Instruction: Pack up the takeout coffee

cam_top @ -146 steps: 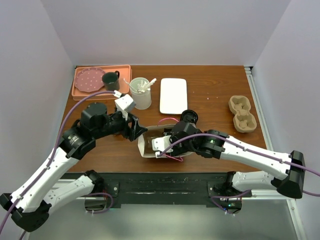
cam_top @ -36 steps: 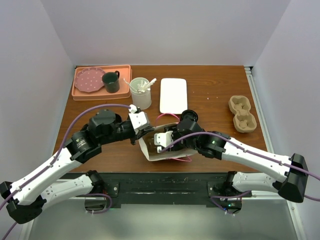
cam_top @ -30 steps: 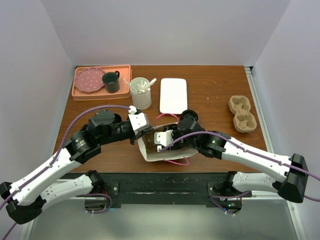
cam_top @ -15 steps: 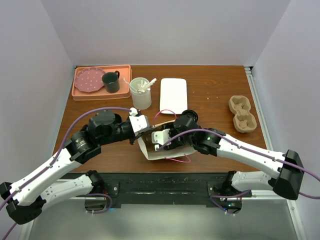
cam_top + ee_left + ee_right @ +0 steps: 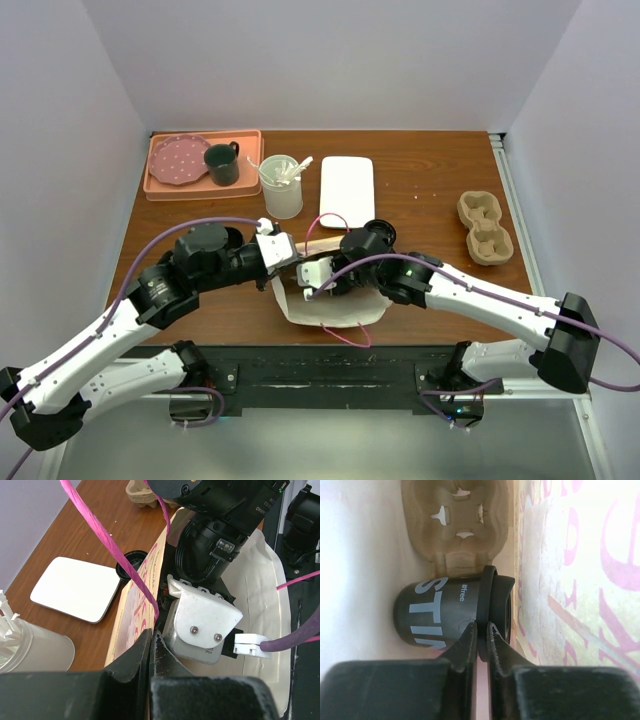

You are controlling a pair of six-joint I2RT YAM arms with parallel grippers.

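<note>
snapped the right gripper from part open down to a narrow pinch on the lid rim of the coffee cup, inside the paper bag and up against the cardboard carrier. clamped the left gripper shut on the bag's edge, holding the mouth open. probably meant a fresh grip for seating the cup in the carrier.
</note>
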